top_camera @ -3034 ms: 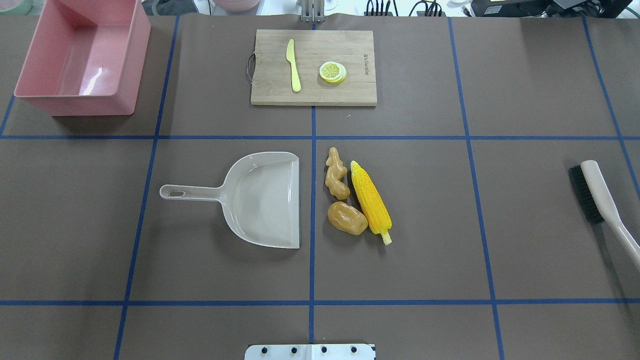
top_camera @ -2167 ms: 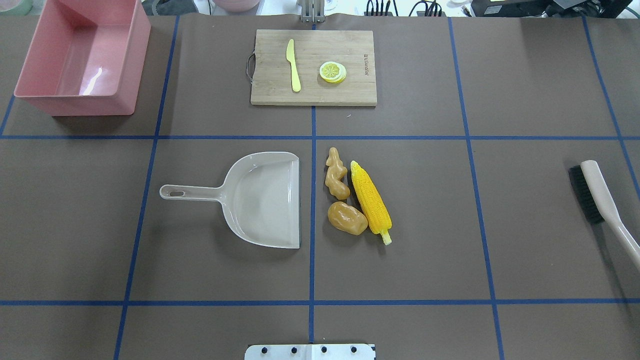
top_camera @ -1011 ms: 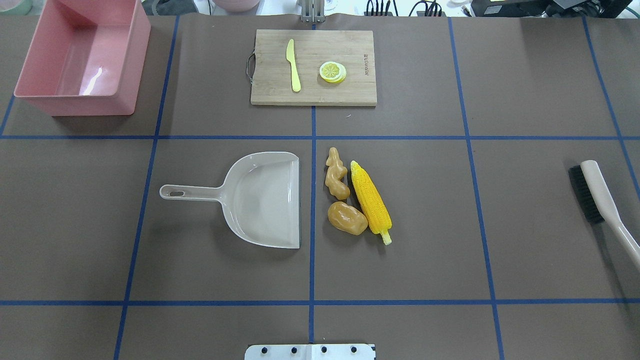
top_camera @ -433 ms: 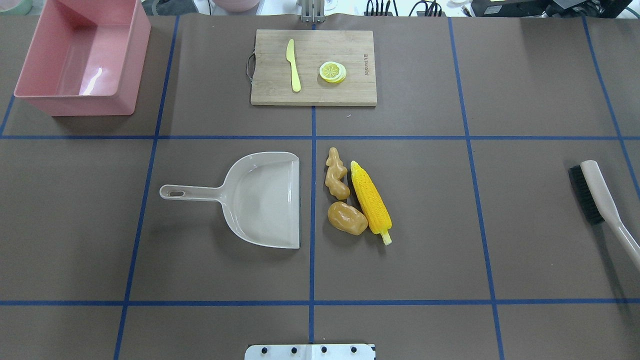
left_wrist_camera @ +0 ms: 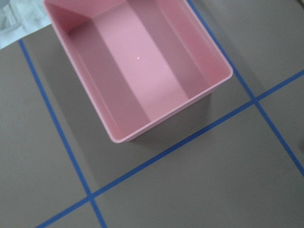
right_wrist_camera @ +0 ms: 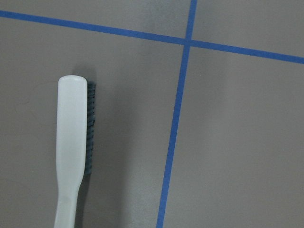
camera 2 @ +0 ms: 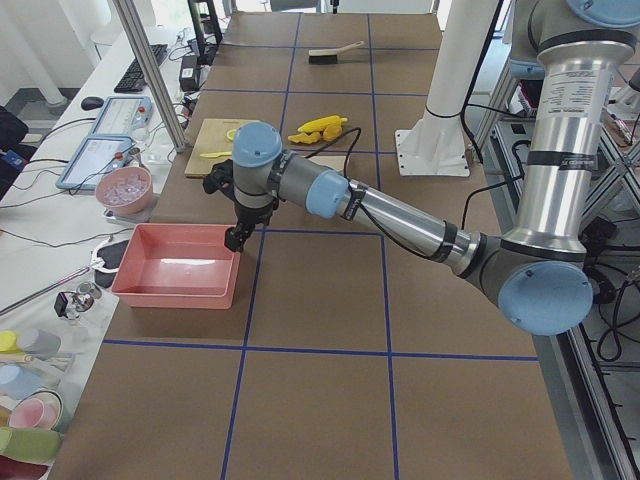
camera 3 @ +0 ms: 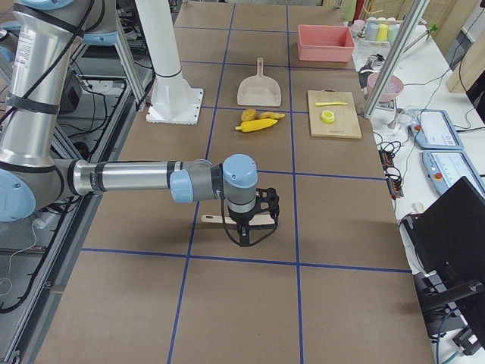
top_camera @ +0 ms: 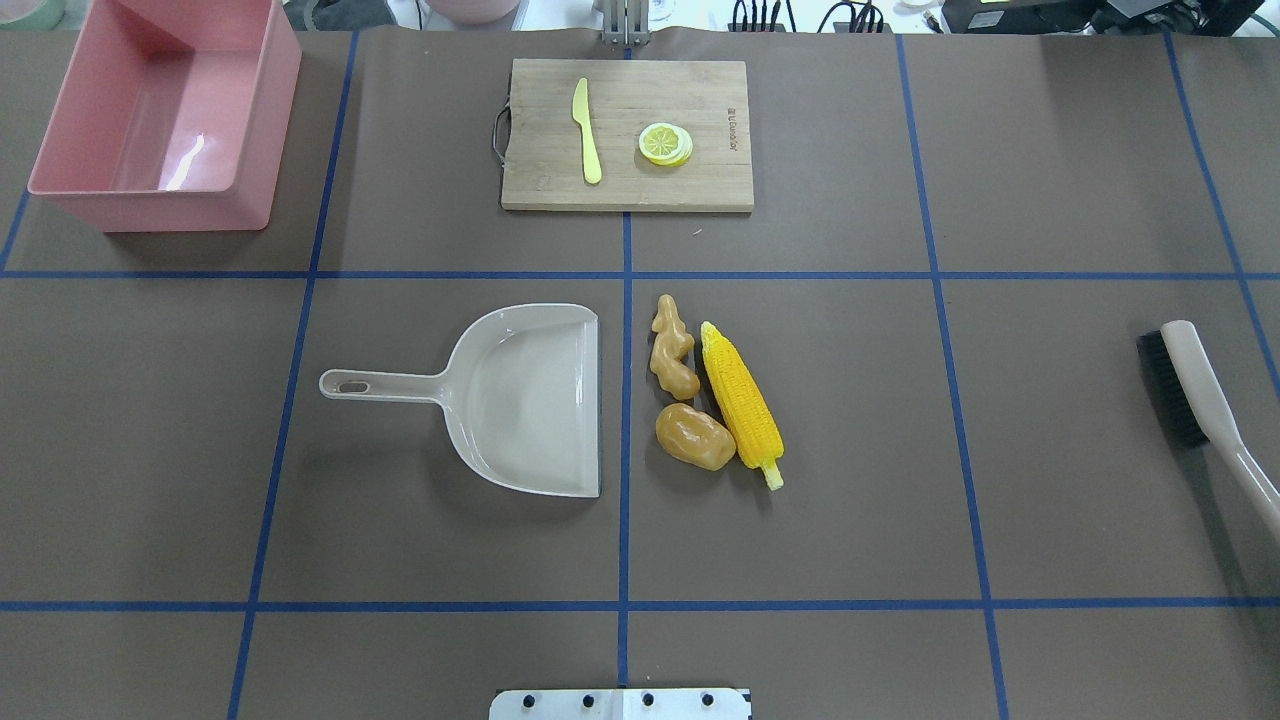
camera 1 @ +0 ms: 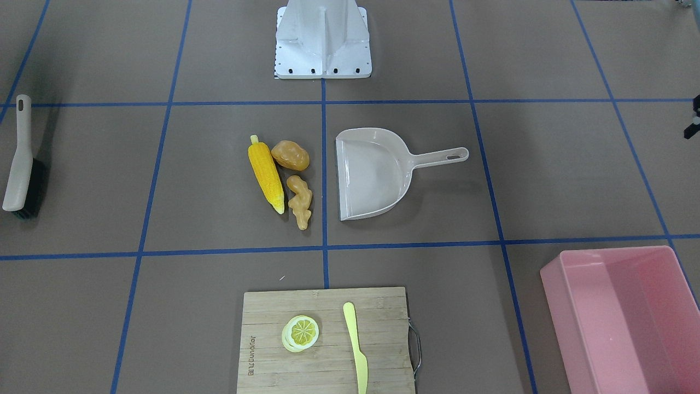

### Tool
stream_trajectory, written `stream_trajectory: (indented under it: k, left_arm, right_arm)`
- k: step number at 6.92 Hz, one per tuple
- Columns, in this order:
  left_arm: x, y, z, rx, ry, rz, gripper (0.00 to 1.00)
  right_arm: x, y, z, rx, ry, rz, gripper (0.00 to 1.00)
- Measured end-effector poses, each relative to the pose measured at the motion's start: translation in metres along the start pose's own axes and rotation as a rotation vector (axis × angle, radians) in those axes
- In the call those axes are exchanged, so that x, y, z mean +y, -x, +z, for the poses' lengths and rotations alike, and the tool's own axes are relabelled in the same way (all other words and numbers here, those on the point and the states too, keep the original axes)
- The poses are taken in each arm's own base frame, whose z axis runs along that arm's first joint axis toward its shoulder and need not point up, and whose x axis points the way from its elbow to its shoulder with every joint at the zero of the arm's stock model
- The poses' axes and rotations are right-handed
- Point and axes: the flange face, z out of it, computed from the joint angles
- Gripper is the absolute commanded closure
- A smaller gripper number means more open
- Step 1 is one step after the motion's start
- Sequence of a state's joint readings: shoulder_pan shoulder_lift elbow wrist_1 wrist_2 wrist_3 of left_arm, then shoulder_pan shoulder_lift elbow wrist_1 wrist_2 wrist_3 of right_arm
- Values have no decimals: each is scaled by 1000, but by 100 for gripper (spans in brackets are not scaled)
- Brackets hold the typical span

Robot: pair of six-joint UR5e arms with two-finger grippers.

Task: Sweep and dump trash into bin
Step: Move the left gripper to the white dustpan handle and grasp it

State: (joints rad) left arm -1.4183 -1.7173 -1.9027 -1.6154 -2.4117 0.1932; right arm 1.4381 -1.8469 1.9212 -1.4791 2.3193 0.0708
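Observation:
The trash lies in a cluster at mid-table: a yellow corn cob [top_camera: 742, 403], an orange-brown potato [top_camera: 694, 436] and a tan ginger root [top_camera: 673, 348]. Just to their left lies a beige dustpan [top_camera: 530, 400], its mouth facing them. The pink bin [top_camera: 170, 212] stands empty at the far left corner. My left gripper [camera 2: 236, 238] hangs over the bin's near edge; it is open. At the right edge lies a beige brush [top_camera: 1195, 385], with my right gripper [camera 3: 246, 239] over it; it is open too.
A wooden cutting board [top_camera: 627, 190] at the far middle carries a yellow knife [top_camera: 586, 130] and a lemon slice [top_camera: 665, 143]. The robot's base plate [top_camera: 620, 703] sits at the near edge. Blue tape lines grid the brown table.

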Motion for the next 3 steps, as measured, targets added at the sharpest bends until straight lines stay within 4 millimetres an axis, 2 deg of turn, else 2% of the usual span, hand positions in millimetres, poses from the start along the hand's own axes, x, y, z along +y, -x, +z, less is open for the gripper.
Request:
stream_trajectory:
  k: [2,3]
  left_arm:
    - [-59,-102,14,68,-65,249,2]
    - [-88,-158,20,119,-96,363,2]
  right_arm:
    - [-3,39,-1,-18,10,84,0]
    - [-3,61,7,-23,24,120,0]
